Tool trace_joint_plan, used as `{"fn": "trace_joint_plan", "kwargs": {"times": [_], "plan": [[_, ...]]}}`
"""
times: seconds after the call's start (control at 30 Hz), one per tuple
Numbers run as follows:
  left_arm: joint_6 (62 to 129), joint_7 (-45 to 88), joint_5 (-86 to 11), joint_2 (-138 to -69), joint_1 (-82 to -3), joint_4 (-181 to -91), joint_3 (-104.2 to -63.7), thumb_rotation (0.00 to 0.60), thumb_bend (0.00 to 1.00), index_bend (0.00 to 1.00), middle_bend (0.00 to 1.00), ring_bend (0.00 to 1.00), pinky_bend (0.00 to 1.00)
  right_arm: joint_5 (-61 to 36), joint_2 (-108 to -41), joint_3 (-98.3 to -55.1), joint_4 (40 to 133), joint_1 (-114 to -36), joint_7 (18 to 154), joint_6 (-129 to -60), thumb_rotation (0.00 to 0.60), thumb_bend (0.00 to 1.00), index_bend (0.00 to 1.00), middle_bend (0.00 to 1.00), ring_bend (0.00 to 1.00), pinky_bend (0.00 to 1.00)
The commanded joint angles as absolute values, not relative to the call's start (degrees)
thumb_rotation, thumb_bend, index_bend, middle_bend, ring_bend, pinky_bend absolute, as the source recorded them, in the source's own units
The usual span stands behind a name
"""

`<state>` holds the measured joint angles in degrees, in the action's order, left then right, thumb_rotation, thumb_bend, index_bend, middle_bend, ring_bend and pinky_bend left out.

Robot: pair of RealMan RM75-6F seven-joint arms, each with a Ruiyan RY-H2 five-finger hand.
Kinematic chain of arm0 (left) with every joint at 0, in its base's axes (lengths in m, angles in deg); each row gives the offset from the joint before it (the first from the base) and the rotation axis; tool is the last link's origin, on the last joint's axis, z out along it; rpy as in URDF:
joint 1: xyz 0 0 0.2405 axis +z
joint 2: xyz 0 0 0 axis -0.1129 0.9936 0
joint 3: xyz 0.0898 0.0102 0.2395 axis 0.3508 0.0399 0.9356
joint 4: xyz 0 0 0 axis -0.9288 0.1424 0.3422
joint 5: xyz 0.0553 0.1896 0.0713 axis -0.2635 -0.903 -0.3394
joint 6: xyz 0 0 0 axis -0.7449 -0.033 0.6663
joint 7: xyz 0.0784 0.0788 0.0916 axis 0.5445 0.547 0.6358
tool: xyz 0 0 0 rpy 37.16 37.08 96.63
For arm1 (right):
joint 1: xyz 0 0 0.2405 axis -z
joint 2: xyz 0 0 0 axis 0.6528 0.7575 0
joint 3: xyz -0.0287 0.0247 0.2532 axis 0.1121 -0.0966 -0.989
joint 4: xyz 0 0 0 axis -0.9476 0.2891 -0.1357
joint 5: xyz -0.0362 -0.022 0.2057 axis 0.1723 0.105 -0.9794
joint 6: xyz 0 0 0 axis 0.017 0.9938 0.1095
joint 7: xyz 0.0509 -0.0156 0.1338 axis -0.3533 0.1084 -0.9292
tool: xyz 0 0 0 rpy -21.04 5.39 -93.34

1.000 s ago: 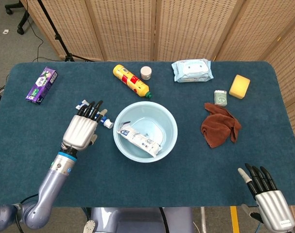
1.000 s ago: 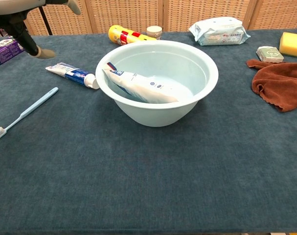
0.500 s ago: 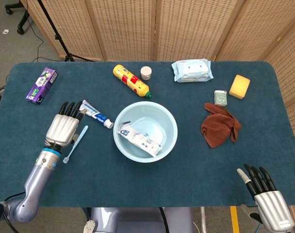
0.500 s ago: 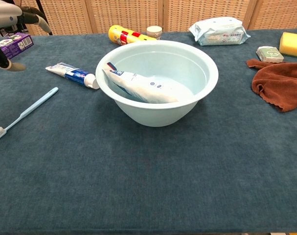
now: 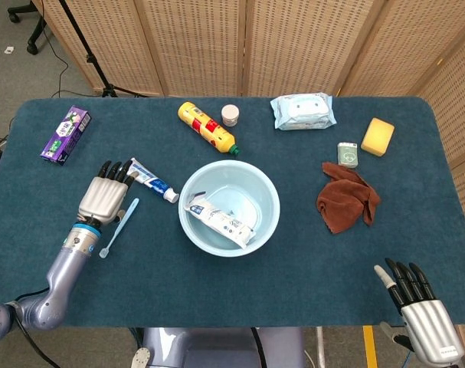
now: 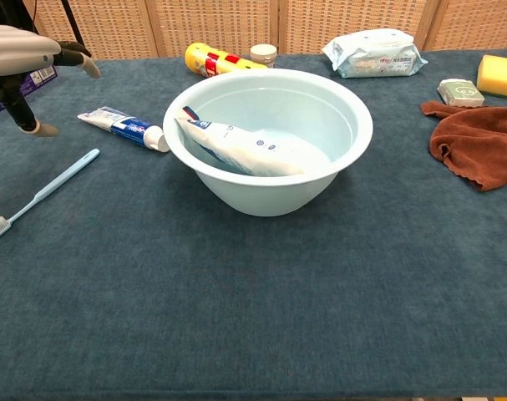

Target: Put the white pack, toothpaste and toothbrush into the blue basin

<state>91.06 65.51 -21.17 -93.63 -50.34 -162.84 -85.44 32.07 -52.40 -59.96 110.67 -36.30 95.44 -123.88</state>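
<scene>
Head view: toothpaste (image 5: 152, 180) lies just beside left hand (image 5: 104, 198) fingers (image 5: 119, 173).

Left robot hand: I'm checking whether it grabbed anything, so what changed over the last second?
The left robot hand slid leftward off the toothpaste and toothbrush, holding nothing. Both stayed on the table; the white pack stayed in the blue basin; the right robot hand stayed put.

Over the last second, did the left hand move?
Yes. The left hand moved left, away from the blue basin; it was over the toothpaste, and now sits just left of it.
</scene>
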Motion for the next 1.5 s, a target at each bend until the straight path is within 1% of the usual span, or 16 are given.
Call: {"fn": "trace_joint_plan", "kwargs": {"times": [0.03, 0.17, 0.3, 0.6, 0.77, 0.97, 1.13, 1.33, 1.5], "plan": [[89.9, 65.1, -18.7, -95.3, -51.7, -160.7, -86.0, 0.6, 0.25, 0.0, 0.0, 0.0, 0.05, 31.9, -52.4, -60.0, 110.6, -36.3, 95.3, -123.8, 0.6, 0.1, 0.06, 0.0, 0.0, 0.0], [89.1, 66.4, -15.2, -97.4, -53.6, -157.8, -86.2, 0.6, 0.25, 0.0, 0.0, 0.0, 0.05, 31.4, -52.3, -60.1, 110.6, -36.5, 94.9, -123.5, 0.6, 0.1, 0.06, 0.0, 0.0, 0.0], [89.6, 67.2, -12.6, -101.0, -55.3, -153.2, -86.4, 0.6, 0.25, 0.0, 0.0, 0.0, 0.05, 30.9, -52.2, -60.2, 110.4, -36.7, 94.4, -123.2, 0.6, 0.1, 0.06, 0.0, 0.0, 0.0], [88.4, 66.1, -11.9, -105.6, -57.7, -146.3, -86.9, 0.6, 0.26, 0.0, 0.0, 0.0, 0.05, 29.2, -52.7, -60.6, 110.1, -37.3, 94.5, -121.5, 0.6, 0.11, 0.06, 0.0, 0.0, 0.0], [85.8, 65.9, -10.2, -108.0, -59.9, -141.6, -87.7, 0.6, 0.26, 0.0, 0.0, 0.0, 0.05, 27.3, -53.2, -61.3, 109.6, -37.7, 94.6, -120.4, 0.6, 0.11, 0.06, 0.0, 0.0, 0.0], [83.0, 66.4, -8.3, -110.2, -61.8, -137.3, -87.3, 0.6, 0.26, 0.04, 0.0, 0.0, 0.05, 26.6, -53.7, -61.5, 109.4, -38.0, 95.3, -119.8, 0.6, 0.1, 0.06, 0.0, 0.0, 0.0], [81.7, 66.1, -7.6, -111.6, -62.7, -134.8, -87.1, 0.6, 0.26, 0.05, 0.0, 0.0, 0.05, 25.9, -53.8, -61.7, 109.2, -38.1, 95.4, -119.6, 0.6, 0.11, 0.06, 0.0, 0.0, 0.0], [80.4, 65.4, -7.3, -113.6, -63.6, -131.5, -86.9, 0.6, 0.27, 0.12, 0.0, 0.0, 0.05, 25.5, -53.9, -61.7, 109.2, -38.2, 95.3, -119.4, 0.6, 0.11, 0.06, 0.0, 0.0, 0.0], [79.5, 65.1, -7.3, -114.7, -64.2, -129.7, -86.7, 0.6, 0.27, 0.14, 0.0, 0.0, 0.05, 25.3, -53.9, -61.7, 109.1, -38.3, 95.4, -119.3, 0.6, 0.11, 0.06, 0.0, 0.0, 0.0]]}}
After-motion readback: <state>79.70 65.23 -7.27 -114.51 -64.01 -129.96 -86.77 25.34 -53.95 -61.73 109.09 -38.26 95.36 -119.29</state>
